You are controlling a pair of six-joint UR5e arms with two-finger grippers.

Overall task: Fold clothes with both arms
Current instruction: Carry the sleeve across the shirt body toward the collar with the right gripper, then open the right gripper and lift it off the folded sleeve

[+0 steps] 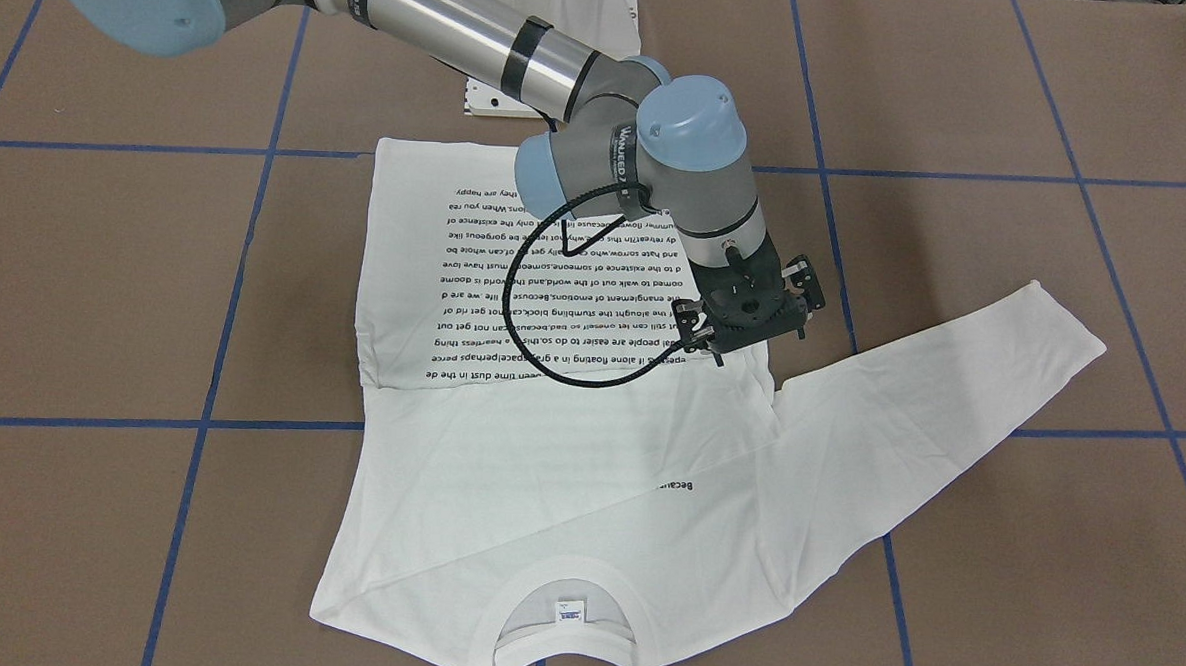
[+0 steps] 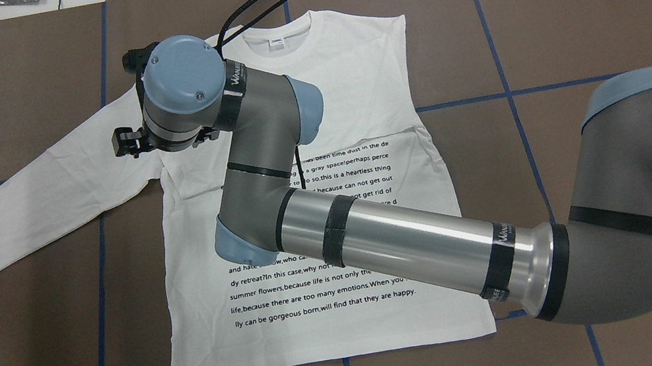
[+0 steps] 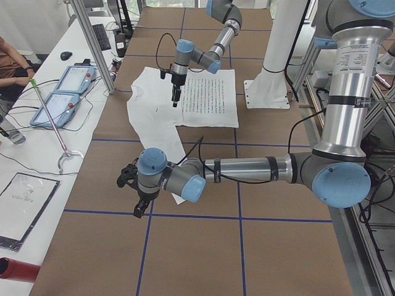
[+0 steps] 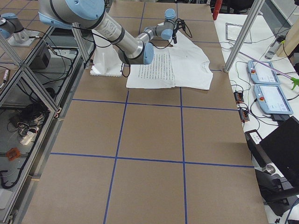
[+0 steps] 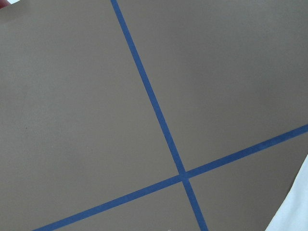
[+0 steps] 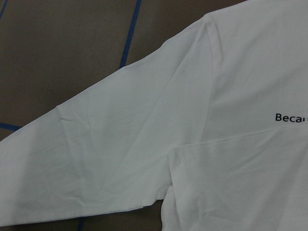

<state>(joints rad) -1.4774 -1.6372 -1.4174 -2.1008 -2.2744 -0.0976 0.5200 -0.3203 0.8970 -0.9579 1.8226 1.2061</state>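
The white long-sleeved T-shirt (image 1: pixel 547 471) lies flat and face up on the brown table, with its text block (image 1: pixel 514 300) showing and its neck label (image 1: pixel 569 608) at the collar. One sleeve (image 2: pixel 21 203) is spread out sideways. The other is folded across the chest and covers the top text lines. My right arm reaches across the shirt, and its gripper (image 1: pixel 743 345) points down over the armpit of the spread sleeve. I cannot tell whether its fingertips are open or shut. My left gripper (image 3: pixel 139 206) hangs over bare table by the sleeve's end, and I cannot tell whether it is open or shut.
The white pedestal base (image 1: pixel 557 11) stands behind the shirt's hem. Blue tape lines (image 5: pixel 159 120) cross the table. An operators' bench with tablets (image 3: pixel 62 92), a metal post (image 3: pixel 92 43) and a seated person (image 3: pixel 9 61) lies along the far side.
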